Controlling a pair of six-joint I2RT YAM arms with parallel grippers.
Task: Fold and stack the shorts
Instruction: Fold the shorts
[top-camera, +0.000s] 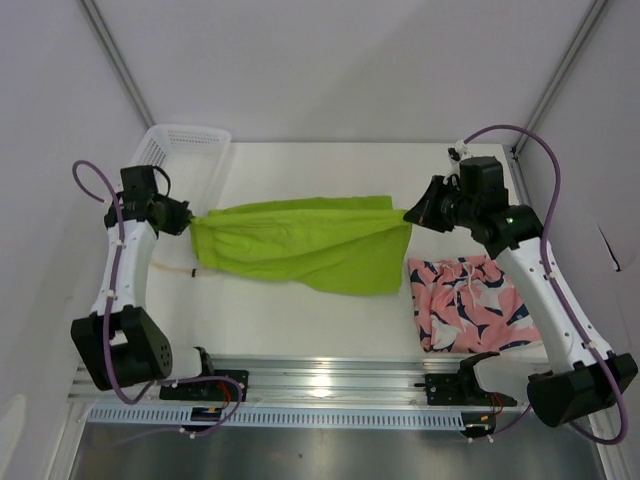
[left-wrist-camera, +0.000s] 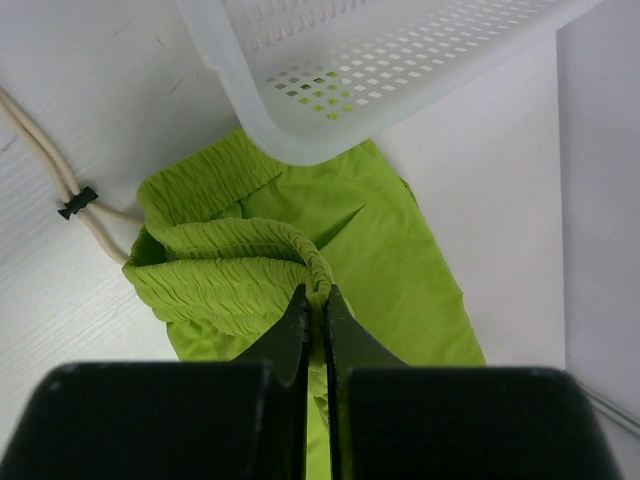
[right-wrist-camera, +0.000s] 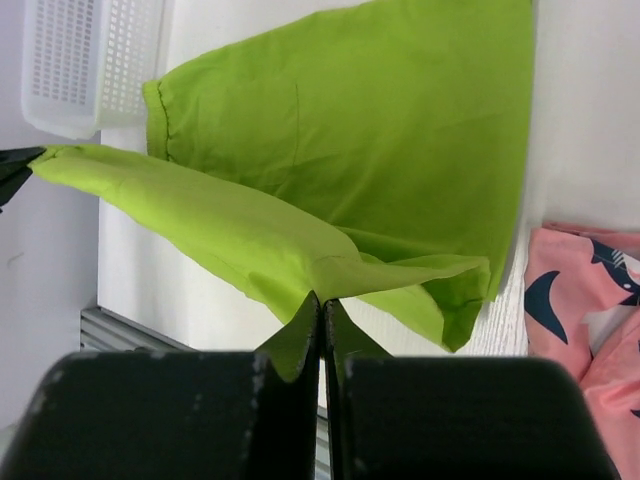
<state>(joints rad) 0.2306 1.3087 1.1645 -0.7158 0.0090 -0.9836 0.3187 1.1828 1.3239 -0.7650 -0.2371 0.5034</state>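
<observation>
Lime green shorts (top-camera: 310, 245) stretch across the middle of the white table (top-camera: 300, 325), pulled taut between two robot arms. The left gripper (top-camera: 190, 220) is clamped on the gathered elastic waistband at the garment's left end, its jaws pressed together with ruched fabric pinched between them, as the left wrist view shows. The right gripper (top-camera: 410, 213) grips a corner of the leg hem at the right end, jaws nearly touching around a thin fold of cloth. The upper edge is lifted between the two holds, while the lower part drapes onto the tabletop. A pale drawstring (left-wrist-camera: 60, 190) trails from the waistband onto the table beside the left arm. Pink shorts (top-camera: 470, 300) with a navy-and-white shark print lie at the near right, just beside the green pair's lower right corner. A white mesh basket (top-camera: 185, 150) sits at the far left corner, behind the left gripper.
</observation>
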